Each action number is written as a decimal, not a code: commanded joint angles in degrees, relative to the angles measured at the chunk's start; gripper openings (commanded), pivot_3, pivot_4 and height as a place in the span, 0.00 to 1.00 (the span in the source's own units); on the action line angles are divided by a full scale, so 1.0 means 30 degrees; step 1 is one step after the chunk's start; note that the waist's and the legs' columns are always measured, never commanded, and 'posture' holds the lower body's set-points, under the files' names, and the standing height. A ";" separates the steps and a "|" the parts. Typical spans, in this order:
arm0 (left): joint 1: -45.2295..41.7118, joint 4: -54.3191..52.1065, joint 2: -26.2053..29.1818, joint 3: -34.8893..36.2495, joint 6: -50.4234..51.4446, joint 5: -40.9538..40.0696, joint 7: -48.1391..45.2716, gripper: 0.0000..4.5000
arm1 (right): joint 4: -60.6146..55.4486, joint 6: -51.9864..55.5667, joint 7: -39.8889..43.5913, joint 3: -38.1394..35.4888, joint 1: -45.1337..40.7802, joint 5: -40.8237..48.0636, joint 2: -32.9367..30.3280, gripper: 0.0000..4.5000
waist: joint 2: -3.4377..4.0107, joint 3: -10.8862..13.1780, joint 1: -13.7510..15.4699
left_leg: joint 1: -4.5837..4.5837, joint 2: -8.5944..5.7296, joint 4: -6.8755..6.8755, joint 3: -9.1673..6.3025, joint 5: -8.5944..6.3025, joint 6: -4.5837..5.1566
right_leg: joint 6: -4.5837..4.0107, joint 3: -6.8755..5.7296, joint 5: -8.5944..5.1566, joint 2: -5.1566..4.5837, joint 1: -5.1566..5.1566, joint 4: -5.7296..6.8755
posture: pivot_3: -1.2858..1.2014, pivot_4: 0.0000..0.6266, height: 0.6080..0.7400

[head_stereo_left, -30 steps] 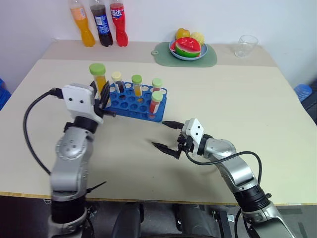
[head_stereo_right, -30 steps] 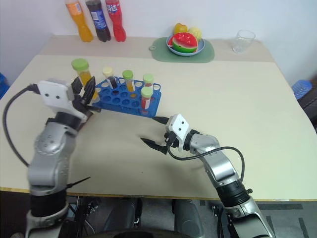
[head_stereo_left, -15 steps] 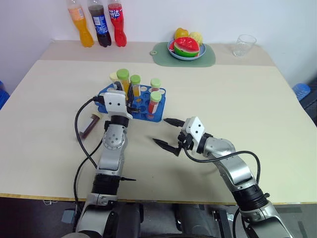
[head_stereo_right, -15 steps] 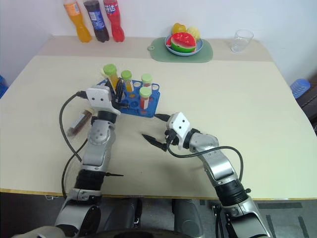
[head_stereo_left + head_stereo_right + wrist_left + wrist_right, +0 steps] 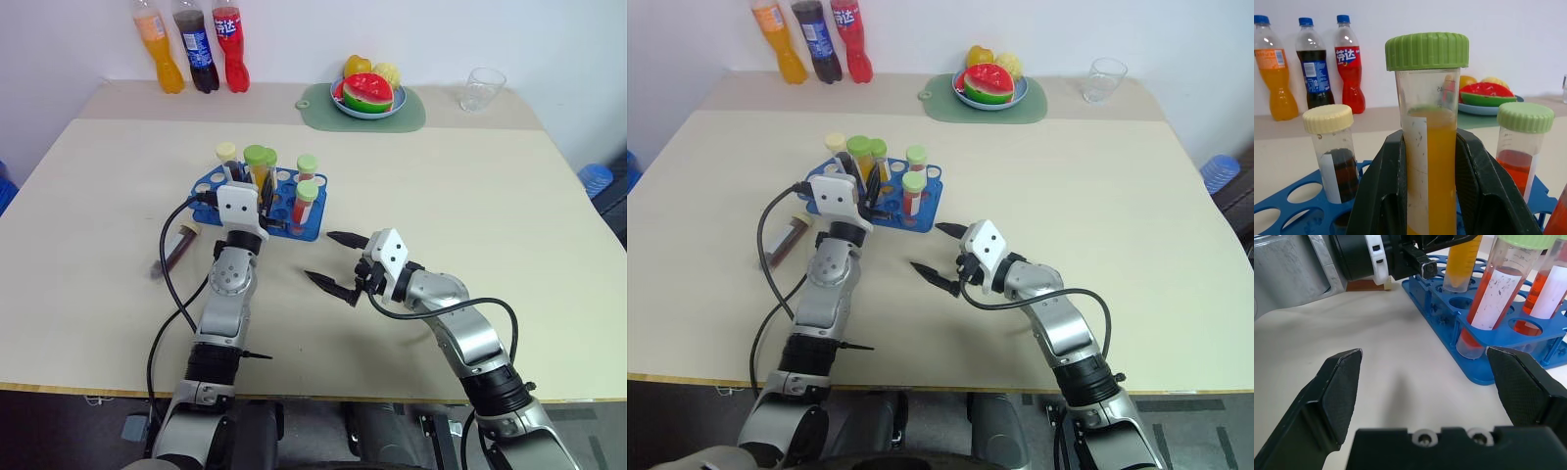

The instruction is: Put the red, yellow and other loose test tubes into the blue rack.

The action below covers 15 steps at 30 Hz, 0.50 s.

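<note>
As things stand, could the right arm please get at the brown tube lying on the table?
Probably not easily. The brown tube lies beyond the left arm, which crosses between it and the open right gripper, so the right arm would have to go over or around it.

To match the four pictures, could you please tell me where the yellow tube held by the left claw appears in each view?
Left eye: yellow tube above the blue rack.
Right eye: it stands at the rack's left part.
Left wrist: centre, between the claw's fingers.
Right wrist: near the top edge.
Shared landmark: the blue rack.
</note>
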 commanded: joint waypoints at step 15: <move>0.0481 -0.1283 -0.0134 -0.0323 0.1279 0.0425 0.0275 0.16 | -0.0529 -0.0218 0.0329 -0.0159 -0.0241 0.0214 0.0217 1.00 | 0.0003 -0.0002 -0.0015 | 0.0015 0.0000 0.0000 0.0000 0.0000 -0.0001 | 0.0000 0.0000 0.0000 0.0000 0.0011 0.0005 | 0.52 0.24 0.95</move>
